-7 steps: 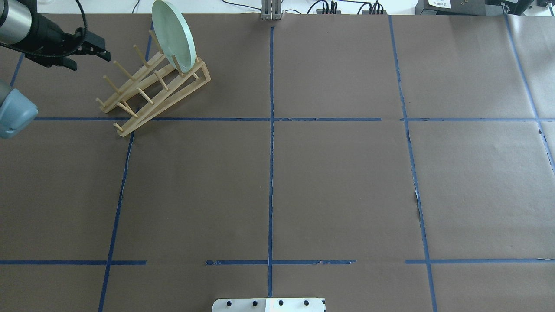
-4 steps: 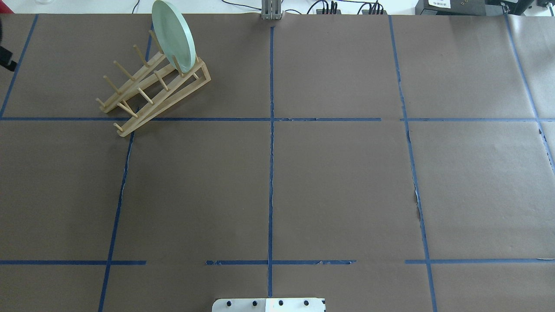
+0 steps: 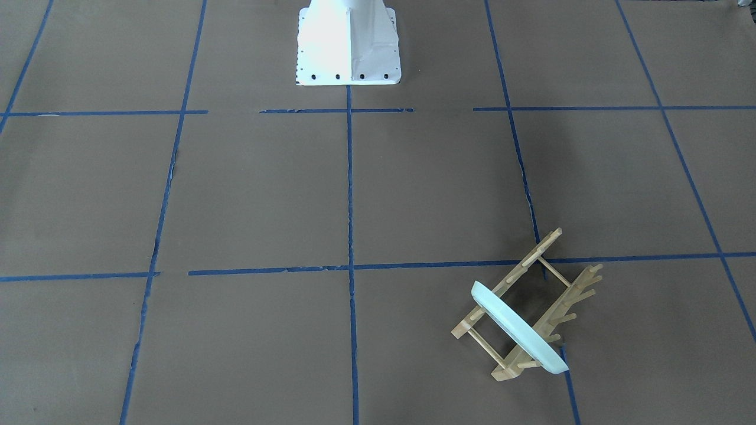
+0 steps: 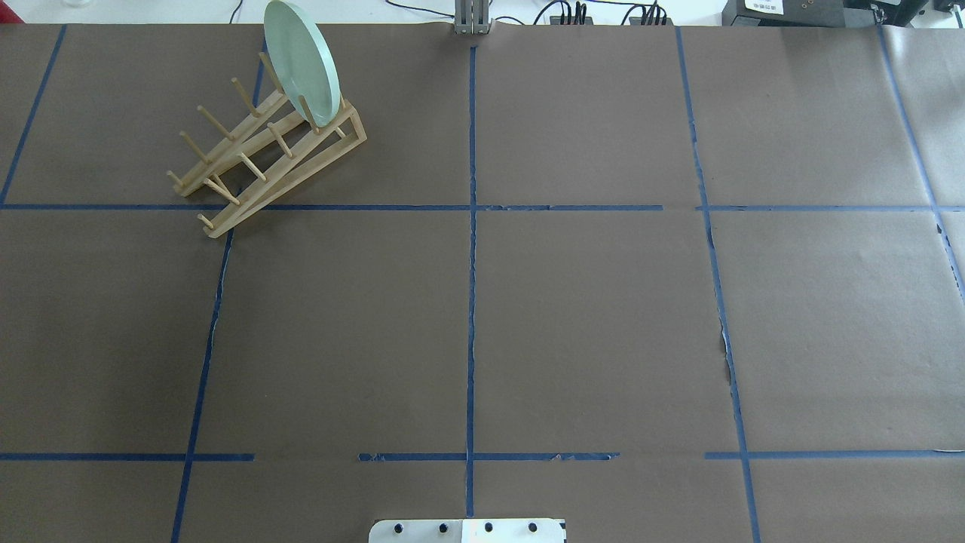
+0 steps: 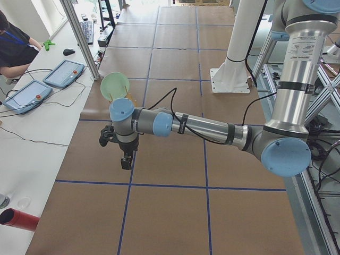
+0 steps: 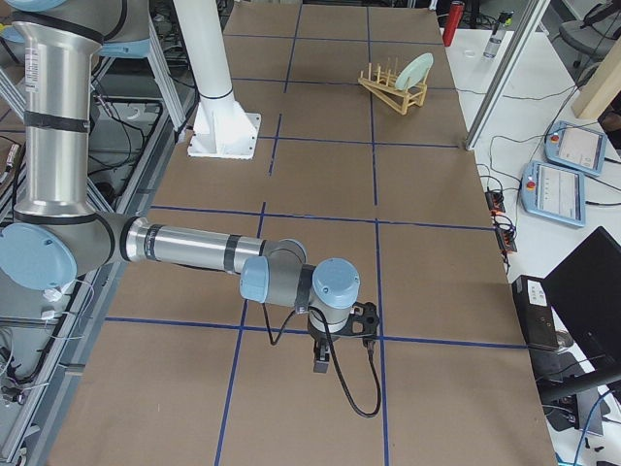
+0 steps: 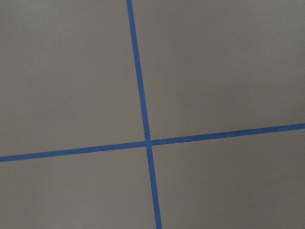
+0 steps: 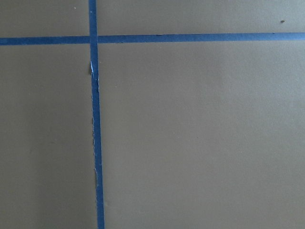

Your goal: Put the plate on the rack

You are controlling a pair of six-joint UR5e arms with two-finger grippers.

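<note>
Brown table (image 4: pixel 573 324) held one rack (image 4: pixel 354 128), far off at 11 o'clock, lying 8 to 2 o'clock. One plate (image 4: pixel 298 60) stood on edge in its 2 o'clock end. Left claw (image 5: pixel 126 162), right claw (image 6: pixel 321 366): both were open.

I log this site as a robotics lab. The table (image 4: pixel 603 302) is papered brown and ruled into squares with blue tape (image 4: pixel 471 302). A white pedestal (image 3: pixel 348 47) stands at the table's robot side, and the left arm (image 5: pixel 202 125) and right arm (image 6: pixel 184 243) reach over the table. Along the table's far side, a white bench (image 5: pixel 32 159) carries two pendants (image 5: pixel 64 73), a keyboard (image 5: pixel 87 32), a mouse (image 5: pixel 69 51) and cables (image 4: pixel 562 11). An operator (image 5: pixel 13 48) sits there. An aluminium post (image 5: pixel 79 40) rises at that table edge.
</note>
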